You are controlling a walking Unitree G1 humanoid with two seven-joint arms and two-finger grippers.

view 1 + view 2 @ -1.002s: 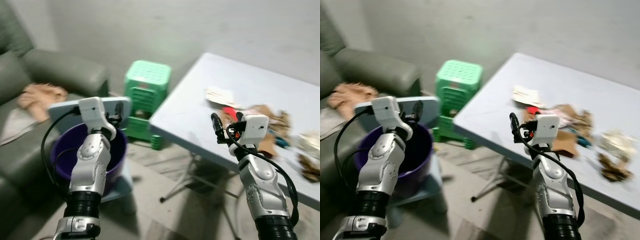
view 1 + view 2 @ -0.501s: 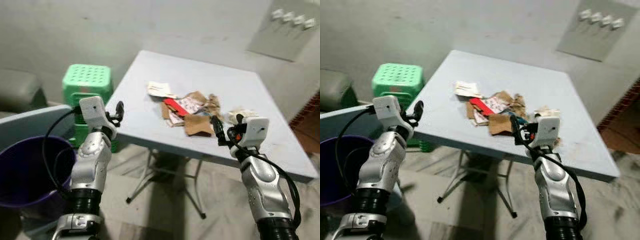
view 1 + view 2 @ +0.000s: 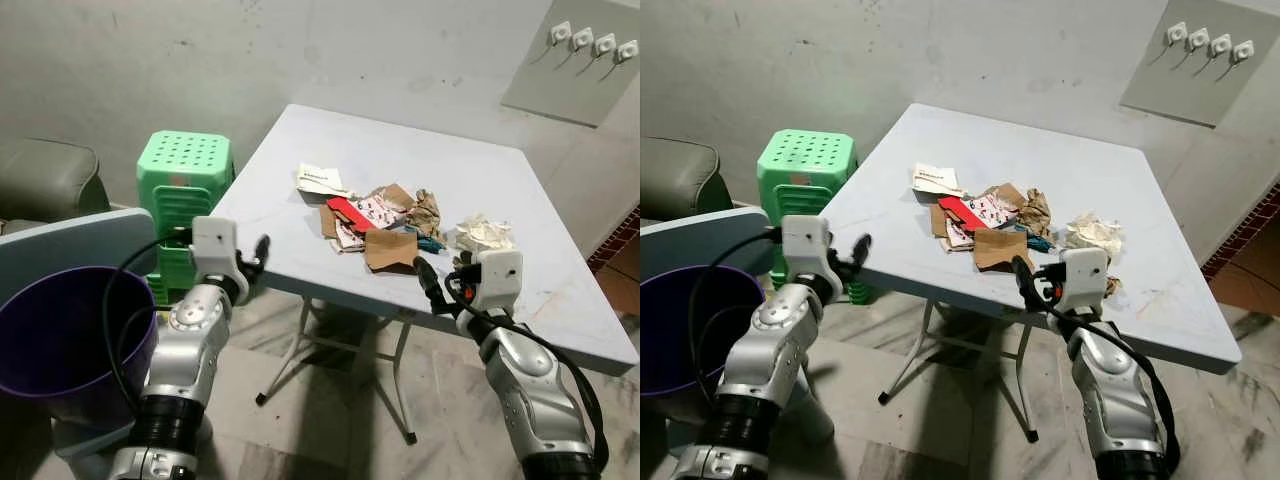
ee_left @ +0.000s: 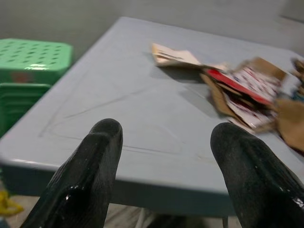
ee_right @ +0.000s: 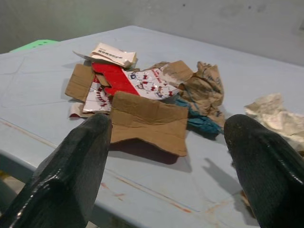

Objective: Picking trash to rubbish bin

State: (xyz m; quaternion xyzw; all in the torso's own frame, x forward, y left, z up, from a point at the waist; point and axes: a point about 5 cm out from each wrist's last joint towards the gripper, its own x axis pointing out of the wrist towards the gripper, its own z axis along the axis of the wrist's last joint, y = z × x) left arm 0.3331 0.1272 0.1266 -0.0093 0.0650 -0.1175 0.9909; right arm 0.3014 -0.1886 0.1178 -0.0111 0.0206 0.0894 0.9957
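A pile of trash lies on the pale blue table [image 3: 300, 255]: a brown cardboard piece [image 3: 388, 247], a red and white carton [image 3: 358, 212], a white folded paper [image 3: 320, 180], crumpled brown paper [image 3: 426, 209] and crumpled white paper [image 3: 484, 234]. The purple rubbish bin [image 3: 60, 335] stands on a pale blue chair at my left. My left gripper [image 4: 168, 130] is open and empty, just short of the table's near left edge. My right gripper [image 5: 168, 126] is open and empty too, held at the near edge and pointing at the cardboard [image 5: 149, 121].
A green plastic stool [image 3: 188, 170] stands between the bin and the table. A grey sofa arm [image 3: 45, 180] is at the far left, and the chair's grey-blue backrest is behind the bin. The table's folding legs [image 3: 300, 340] cross underneath. Wall sockets [image 3: 590, 42] sit at the upper right.
The camera has swung right, from the sofa and bin to the table. Both arms now sit lower and closer to the table's near edge, grippers still open.
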